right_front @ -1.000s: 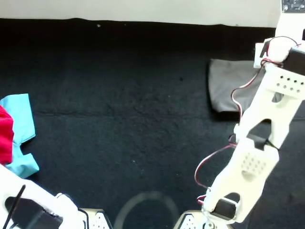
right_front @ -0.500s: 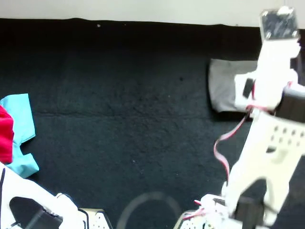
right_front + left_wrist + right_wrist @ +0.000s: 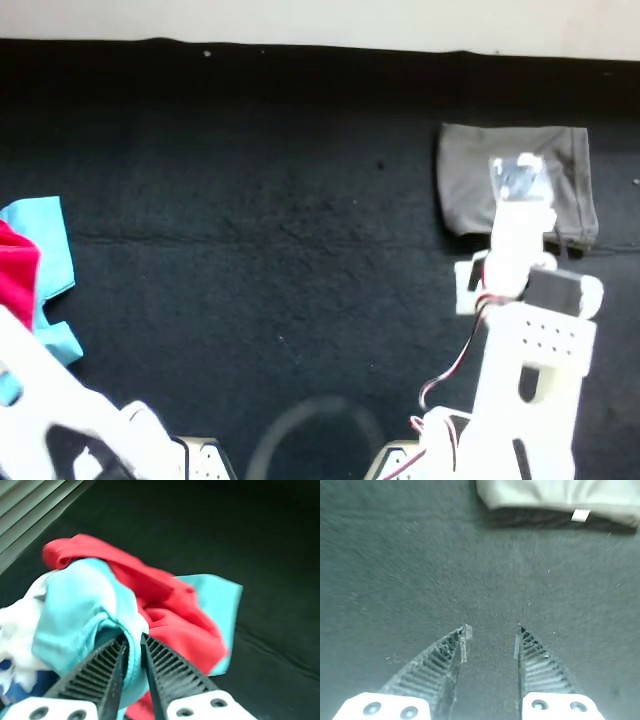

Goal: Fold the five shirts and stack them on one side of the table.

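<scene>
A heap of unfolded shirts lies at the table's left edge: a turquoise shirt with a red shirt on it, and white cloth beside them. My left gripper sits on the heap, its jaws nearly together on a fold of the turquoise shirt. A folded grey shirt rests at the back right. My right gripper is open and holds nothing, over the black cloth just short of the grey shirt's near edge.
A black cloth covers the table up to the pale wall behind. The right arm stands at the front right and the left arm at the front left. A faint ring mark shows at the front middle.
The right arm has drawn back from over the grey shirt toward the front. The left arm has barely moved at the left edge by the heap.
</scene>
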